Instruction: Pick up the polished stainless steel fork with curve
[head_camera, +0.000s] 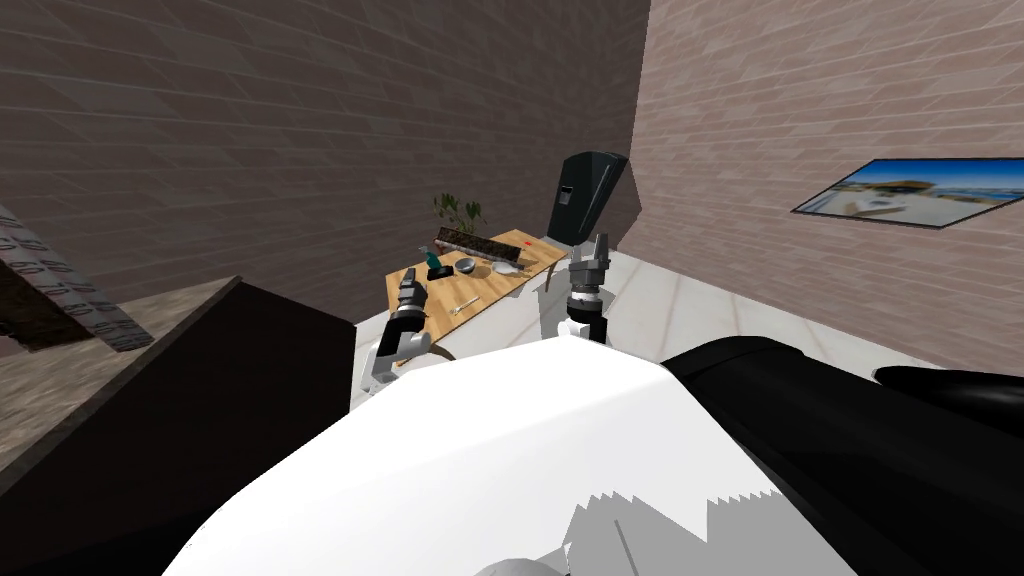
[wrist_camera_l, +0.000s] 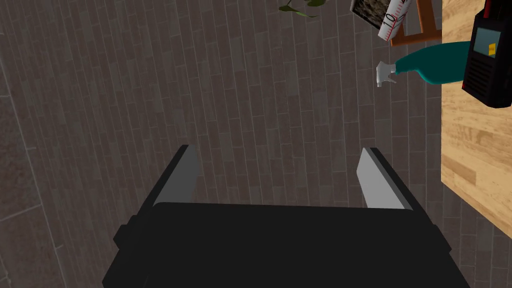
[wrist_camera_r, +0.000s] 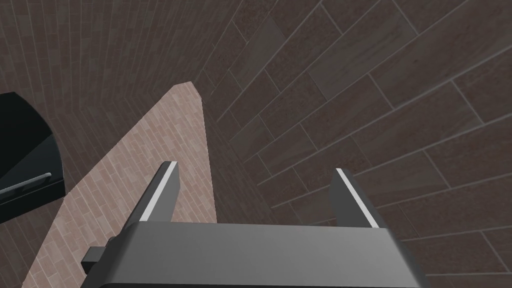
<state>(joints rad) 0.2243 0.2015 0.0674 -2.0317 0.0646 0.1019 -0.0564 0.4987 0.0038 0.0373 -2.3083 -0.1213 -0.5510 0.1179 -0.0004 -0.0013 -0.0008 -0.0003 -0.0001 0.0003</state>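
Left pincer (wrist_camera_l: 277, 150) and right pincer (wrist_camera_r: 255, 167) gape wide; fork (head_camera: 463, 306) lies on table (head_camera: 492, 288) near bowl (head_camera: 466, 266) and spray bottle (wrist_camera_l: 435, 67).

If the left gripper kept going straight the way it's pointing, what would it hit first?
Most likely the dark brick wall, straight ahead between the open jaws of the left gripper; distance is unclear. The wooden table edge sits off its line.

Dim, even light; brick walls (head_camera: 300, 120) splay toward corners; wooden table (head_camera: 492, 284) brightest.
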